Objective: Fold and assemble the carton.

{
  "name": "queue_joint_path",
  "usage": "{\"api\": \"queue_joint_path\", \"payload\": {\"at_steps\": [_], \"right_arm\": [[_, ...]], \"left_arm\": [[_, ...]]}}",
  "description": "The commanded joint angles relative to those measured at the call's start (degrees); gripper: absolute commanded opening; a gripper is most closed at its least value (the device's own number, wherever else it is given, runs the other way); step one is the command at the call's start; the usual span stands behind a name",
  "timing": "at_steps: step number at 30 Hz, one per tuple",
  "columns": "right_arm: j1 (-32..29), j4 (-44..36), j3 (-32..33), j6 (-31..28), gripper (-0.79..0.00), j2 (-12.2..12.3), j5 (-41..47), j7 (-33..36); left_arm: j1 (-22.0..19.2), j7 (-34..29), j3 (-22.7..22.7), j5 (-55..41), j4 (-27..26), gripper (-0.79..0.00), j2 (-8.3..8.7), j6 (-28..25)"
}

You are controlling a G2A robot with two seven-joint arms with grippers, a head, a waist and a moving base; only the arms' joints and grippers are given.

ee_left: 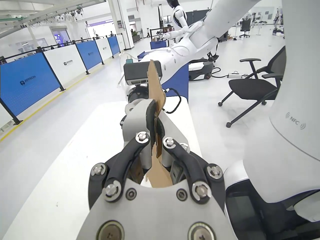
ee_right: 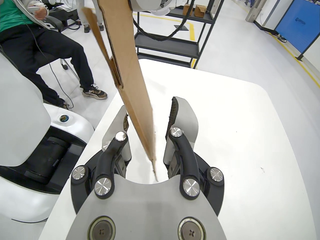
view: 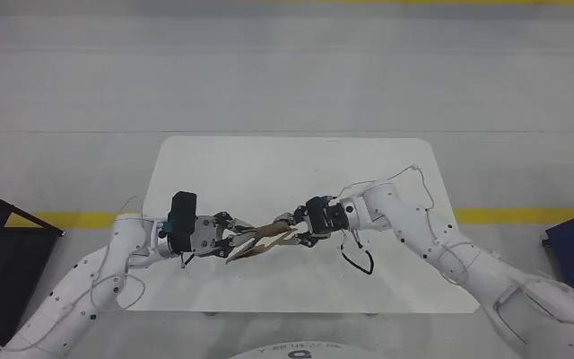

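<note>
A flattened brown carton (view: 265, 237) hangs above the white table (view: 296, 170) near its middle, held by my left gripper only. My left gripper (view: 230, 239) is shut on one end; in the left wrist view the cardboard (ee_left: 154, 83) stands edge-on, pinched between the fingers (ee_left: 149, 116). My right gripper (view: 298, 228) is at the other end. In the right wrist view the carton (ee_right: 130, 76) runs between the jaws of the right gripper (ee_right: 150, 119). It lies close to one finger (ee_right: 122, 126), and a clear gap separates it from the other pad (ee_right: 175, 113).
A black cable (view: 359, 262) loops down from the right wrist over the table. A black shelf rack (ee_right: 175, 21) stands past the table's far end, and an office chair (ee_left: 252, 86) stands on the floor beside the table.
</note>
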Motion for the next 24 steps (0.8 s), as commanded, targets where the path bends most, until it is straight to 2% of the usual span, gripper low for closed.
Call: {"api": "queue_joint_path", "payload": {"at_steps": [1, 3, 8, 9, 10, 11, 13, 16, 21, 24], "right_arm": [[2.9, 0.2, -4.7, 0.0, -0.785, 0.6, -0.5, -2.4], [5.5, 0.4, -8.9, 0.0, -0.785, 1.1, -1.5, -4.7], [13.8, 2.1, -20.2, 0.0, -0.785, 2.6, -5.5, -16.8], [14.3, 2.4, -20.3, 0.0, -0.785, 2.8, -6.9, -19.2], [14.3, 2.7, -20.3, 0.0, -0.785, 3.0, -8.6, -21.3], [14.2, 2.8, -20.3, 0.0, -0.785, 3.1, -9.9, -22.5], [14.3, 2.8, -20.3, 0.0, -0.785, 3.4, -8.6, -22.5], [15.1, 3.6, -20.3, 0.0, -0.785, 4.0, -1.1, -22.5], [14.9, 2.8, -17.4, 0.0, -0.785, 5.9, 14.9, -22.6], [12.0, 1.7, -12.8, 0.0, -0.785, 7.2, 22.7, -22.6]], "left_arm": [[-0.3, 0.4, 0.4, -0.1, 0.3, -0.785, 0.23, 0.0], [-0.5, 0.7, 0.5, -0.2, 0.5, -0.785, 0.36, 0.0], [-0.7, 0.5, 1.2, 0.2, -0.1, -0.785, 0.65, 0.0], [-0.8, 0.3, 1.2, 0.3, -0.1, -0.785, 0.7, 0.0], [-0.8, 0.2, 1.1, 0.1, -0.2, -0.493, 0.75, 0.0], [-0.6, 0.4, 0.9, -0.2, -0.2, 0.0, 0.8, 0.0], [-0.2, 0.9, -0.6, -0.8, -0.1, 0.0, 0.99, 0.2], [1.8, 3.2, -4.3, -1.0, 0.3, 0.0, 1.59, 1.1], [8.2, 11.5, -12.0, 0.5, 2.2, 0.0, 2.93, 1.5], [11.9, 15.9, -14.4, 1.7, 3.9, 0.0, 3.31, 2.4]]}}
